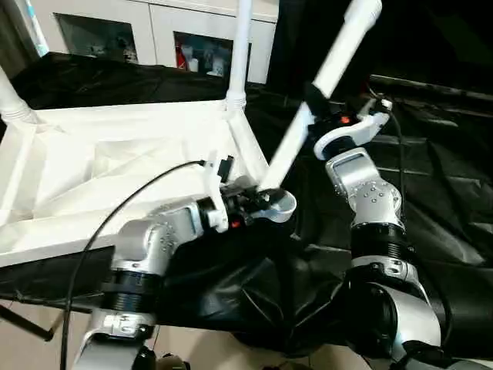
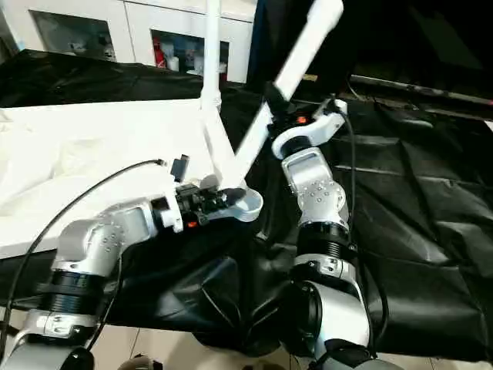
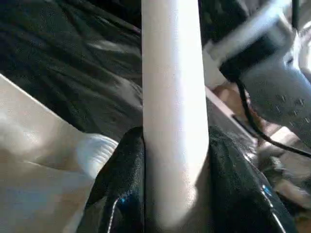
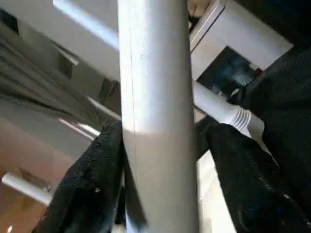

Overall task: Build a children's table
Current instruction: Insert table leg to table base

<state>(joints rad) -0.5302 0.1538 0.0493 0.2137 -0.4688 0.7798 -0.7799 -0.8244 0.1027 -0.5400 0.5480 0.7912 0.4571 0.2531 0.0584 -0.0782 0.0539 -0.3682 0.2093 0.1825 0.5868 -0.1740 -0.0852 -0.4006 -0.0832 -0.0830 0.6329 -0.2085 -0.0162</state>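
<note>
The white tabletop (image 1: 92,177) lies upside down on the black-draped table, ribs up. Two white legs stand upright in its far corner sockets, one at the left edge (image 1: 9,96) and one at the far right corner (image 1: 240,46). A third leg (image 1: 331,62) slants up to the right from the round near-right corner socket (image 1: 283,205). My left gripper (image 1: 258,202) is shut on this leg's lower end, its fingers (image 3: 121,170) pressed to both sides. My right gripper (image 1: 314,99) straddles the leg's middle, open: one finger (image 4: 97,170) touches it and the other stands off with a gap.
A white cabinet (image 1: 154,31) with glass doors stands behind the table. Wrinkled black drape (image 1: 431,177) covers the right half of the work table. A black cable (image 1: 131,200) loops from my left wrist over the tabletop's near edge.
</note>
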